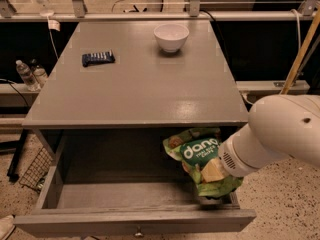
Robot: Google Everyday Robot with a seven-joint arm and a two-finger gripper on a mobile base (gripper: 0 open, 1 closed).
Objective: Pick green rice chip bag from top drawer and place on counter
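1. Green rice chip bag (199, 156): a crinkly light-green pouch with a dark green round label reading "dang" in white. It sits at the lower right of the frame, in the right-hand part of the open drawer. It stands tilted, its label facing the camera and its top edge reaching up to the counter's front edge.
2. The top drawer (135, 218) is pulled fully out across the bottom of the frame. A small round knob (138, 231) shows on its front panel, and the green rice chip bag is the only thing visible in it.
3. The gripper (222, 173) is at the end of the thick white arm (285, 131), which comes in from the right edge. It is pressed against the right side of the bag, in plain view in front of it. It is clamped on the pouch.
4. The counter (140, 91) fills the middle of the frame, grey and slightly glossy.
5. A white bowl (171, 36) stands near its far edge, upper centre.
6. A small dark blue packet (98, 58) lies flat at upper left, well apart from the bowl.
7. Two water bottles (27, 74) stand at the left edge, beside the cabinet.
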